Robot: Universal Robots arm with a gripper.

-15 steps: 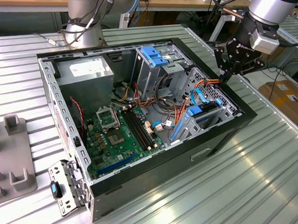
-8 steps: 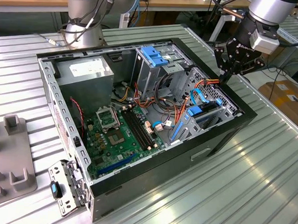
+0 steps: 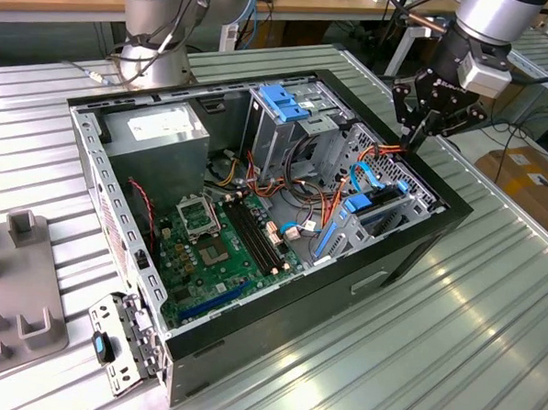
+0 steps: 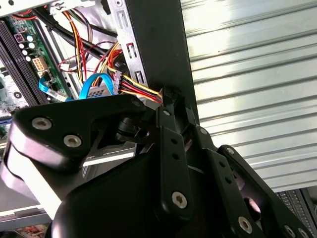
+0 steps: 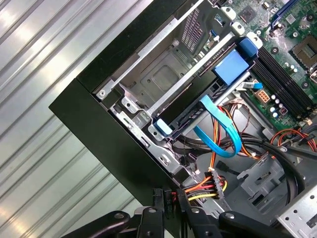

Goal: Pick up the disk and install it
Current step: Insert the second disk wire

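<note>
Gripper: I see my gripper (image 3: pixel 415 137) hanging over the far rim of the open computer case (image 3: pixel 420 233), at the exterior view's right; its fingertips look drawn close together at the case wall with red, yellow and orange wires pinched between them
Gripper contact: in the second wrist view the fingers (image 4: pixel 171 106) sit right at the black case edge, closed on a bundle of red, yellow and orange wires (image 4: pixel 136 89)
Disk: I see the disk (image 5: pixel 198 106) seated in the drive bay inside the case, blue carrier frame along its edge, a blue ribbon cable (image 5: pixel 223 124) looping off it
Disk vs gripper: in the exterior view the disk (image 3: pixel 370 210) lies below and nearer the camera than my gripper, apart from it
Motherboard: the green motherboard (image 3: pixel 221 248) lies on the case floor
</note>
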